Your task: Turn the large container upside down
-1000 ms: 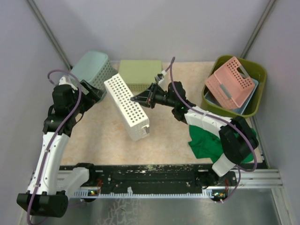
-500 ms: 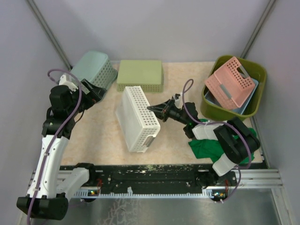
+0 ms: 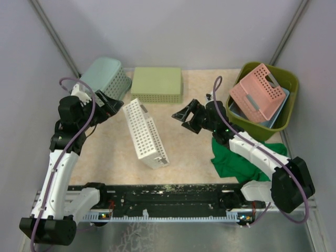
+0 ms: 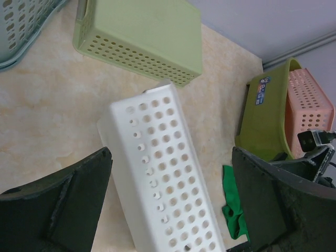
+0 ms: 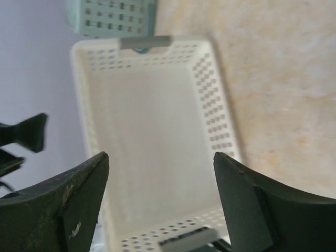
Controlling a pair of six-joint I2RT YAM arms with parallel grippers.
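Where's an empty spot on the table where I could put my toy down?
Biggest bare patch: front middle of the table, between the white basket and the green cloth. Another at the back, between the pale green basket and the olive tub. Crowded: back-left corner, by the teal basket and left gripper.

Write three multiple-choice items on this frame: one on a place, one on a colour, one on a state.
1. The olive tub stands: A back right; B centre; C front left.
2. The topmost basket inside it is: A white; B pink; C teal.
3. The tub is: A upside down; B on its side; C upright.
A: it sits at the far right of the top view.
B: pink perforated walls show above the rim.
C: its mouth faces up, with the basket inside.
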